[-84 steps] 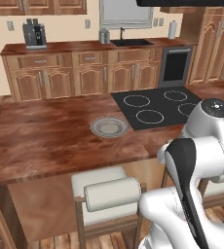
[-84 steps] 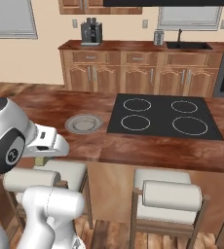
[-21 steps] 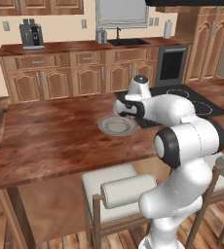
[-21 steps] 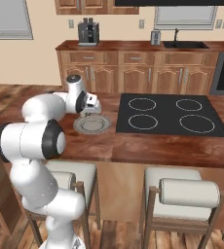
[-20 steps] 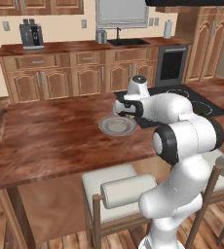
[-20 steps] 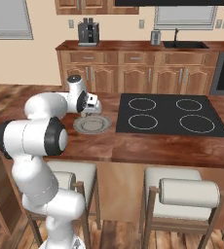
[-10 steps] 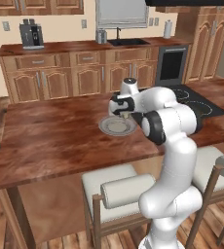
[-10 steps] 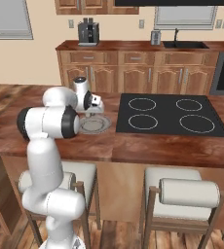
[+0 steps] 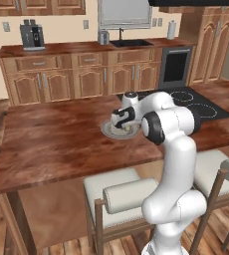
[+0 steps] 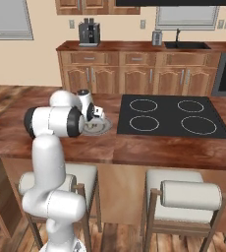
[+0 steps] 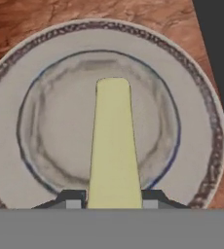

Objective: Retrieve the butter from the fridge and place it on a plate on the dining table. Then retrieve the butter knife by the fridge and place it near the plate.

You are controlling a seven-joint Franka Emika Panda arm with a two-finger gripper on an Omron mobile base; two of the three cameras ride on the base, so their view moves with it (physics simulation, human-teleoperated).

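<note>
Yellow butter [image 11: 113,146] clamped in pincer [image 11: 113,198], directly above grey plate [image 11: 192,121] on dining table [image 9: 57,139].

Pale yellow butter [image 11: 113,146] — grey plate [image 11: 192,116] with dark speckled rim — reddish-brown dining table [image 9: 57,139].

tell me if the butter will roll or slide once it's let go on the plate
The butter looks like a flat-sided stick, so it probably won't roll. The gripper holds it over the middle of the plate, whose raised rim should likely stop any slide.
</note>
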